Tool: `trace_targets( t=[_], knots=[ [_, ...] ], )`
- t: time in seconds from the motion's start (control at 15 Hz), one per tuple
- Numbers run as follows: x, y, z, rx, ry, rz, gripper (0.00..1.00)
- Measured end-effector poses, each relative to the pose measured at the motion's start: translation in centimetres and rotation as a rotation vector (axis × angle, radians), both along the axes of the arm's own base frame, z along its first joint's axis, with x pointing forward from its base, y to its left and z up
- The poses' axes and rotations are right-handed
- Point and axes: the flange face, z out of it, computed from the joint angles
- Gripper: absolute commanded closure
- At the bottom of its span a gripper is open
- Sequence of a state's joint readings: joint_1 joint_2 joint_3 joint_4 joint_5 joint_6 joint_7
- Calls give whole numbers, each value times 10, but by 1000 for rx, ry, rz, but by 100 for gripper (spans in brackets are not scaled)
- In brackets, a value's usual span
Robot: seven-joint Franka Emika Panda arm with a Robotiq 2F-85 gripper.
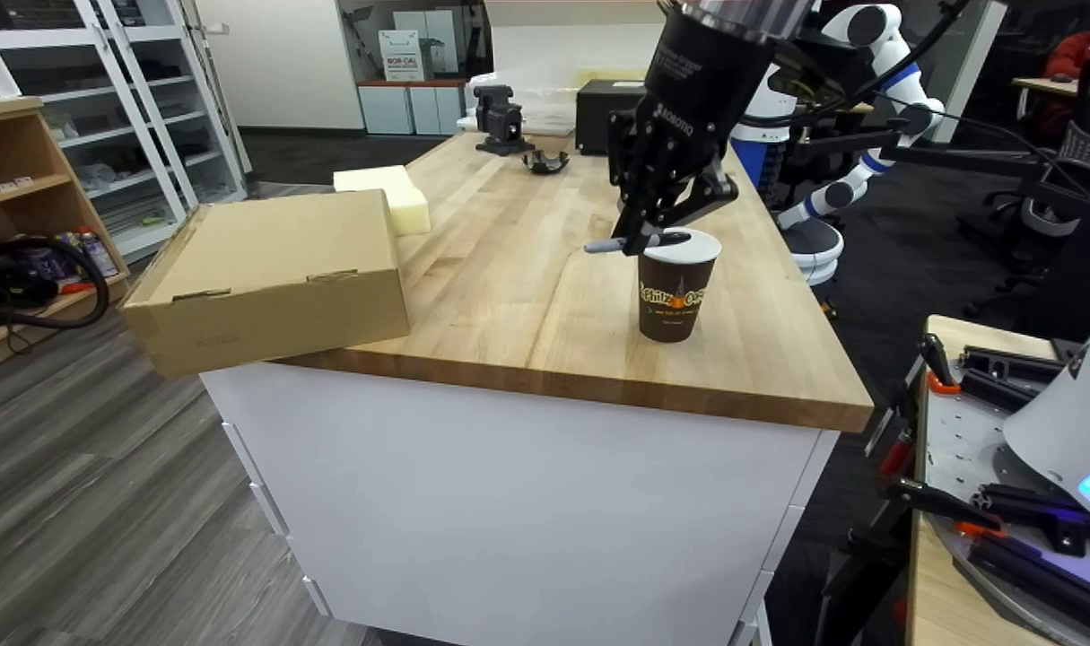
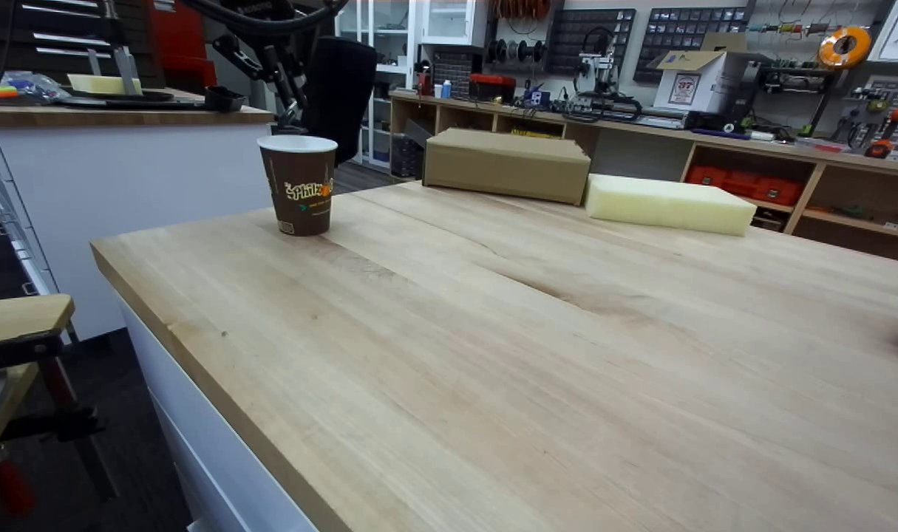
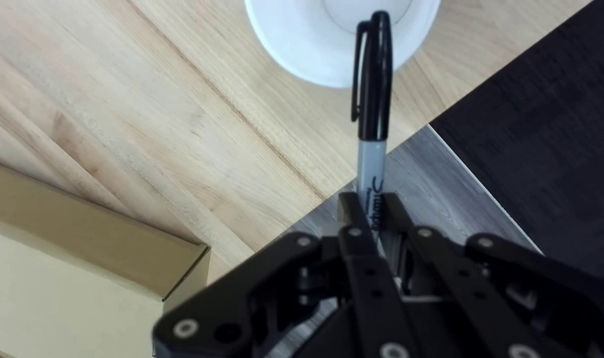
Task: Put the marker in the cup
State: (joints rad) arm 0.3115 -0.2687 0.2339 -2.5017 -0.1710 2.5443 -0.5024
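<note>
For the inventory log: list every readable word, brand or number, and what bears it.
"Philz Co…": cup
"Sharp…": marker, rest unclear
"ROBOTIQ": gripper
"NOR-CAL": carton
Too small or blurred: finer print on cup, marker, gripper and carton; print on the bench box.

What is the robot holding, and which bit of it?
A Sharpie marker, pinched by its grey barrel in the gripper; the black cap sticks out past the fingertips.

The marker point(image 3: 375, 122), grey with a black cap, was held nearly level; in the wrist view its cap overlapped the mouth of the cup point(image 1: 673, 305). Dark brown, white-rimmed and lettered in yellow, the cup stood upright.
</note>
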Motion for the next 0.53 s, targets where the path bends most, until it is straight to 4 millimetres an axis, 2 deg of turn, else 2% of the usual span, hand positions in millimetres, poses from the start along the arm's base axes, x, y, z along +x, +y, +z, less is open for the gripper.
trace_targets(
  t=[0.53],
  knots=[
    [-12, -20, 3, 24, -8, 8, 97]
  ],
)
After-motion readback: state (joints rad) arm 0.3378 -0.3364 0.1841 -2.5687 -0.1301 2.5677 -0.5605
